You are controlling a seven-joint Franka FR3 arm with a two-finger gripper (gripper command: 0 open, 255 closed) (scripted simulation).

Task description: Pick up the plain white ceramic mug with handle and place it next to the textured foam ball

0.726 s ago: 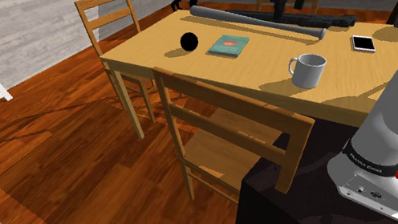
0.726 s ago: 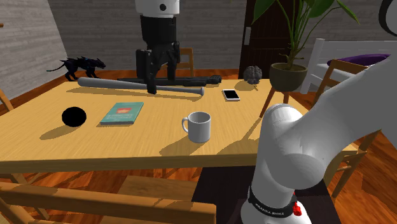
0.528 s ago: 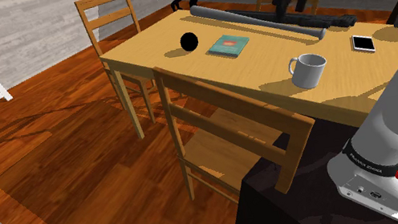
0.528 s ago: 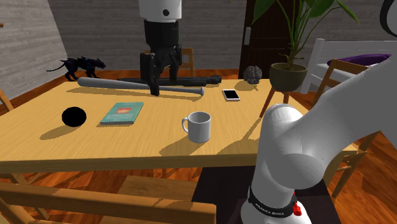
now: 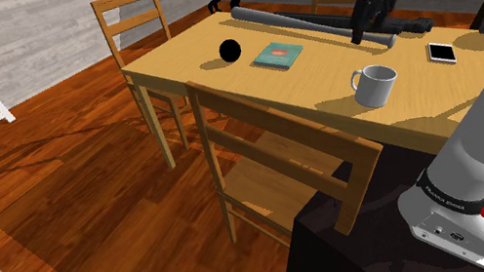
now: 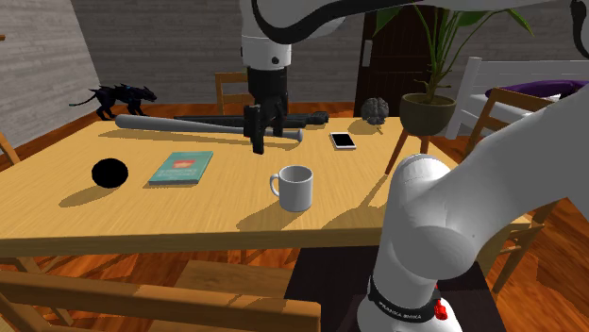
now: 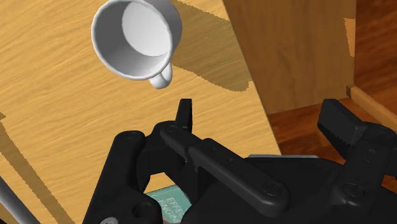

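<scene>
Wooden floorboards and grey walls frame a pale bench (image 5: 320, 79) in the shoulder view. The white mug (image 5: 378, 85) stands upright near the bench's near edge, handle toward that view's left. It is well apart from the black ball (image 5: 230, 50), with a teal book (image 5: 277, 54) between them. The gripper (image 5: 359, 34) hangs above the grey bat (image 5: 312, 23), beyond the mug and not over it.

From the second exterior view the gripper (image 6: 257, 143) points down behind the mug (image 6: 294, 187). The ball (image 6: 109, 174) sits far toward that view's left with bare bench (image 6: 189, 212) around it, so there looks to be room to set the mug beside it.

At the wrist, the fingers (image 7: 186, 111) stand wide apart with nothing between them. The mug (image 7: 135, 38) lies ahead, mouth up, handle turned toward the gripper (image 7: 261, 114). Staying high and spread probably lets the hand come over the rim and straddle the wall.
</scene>
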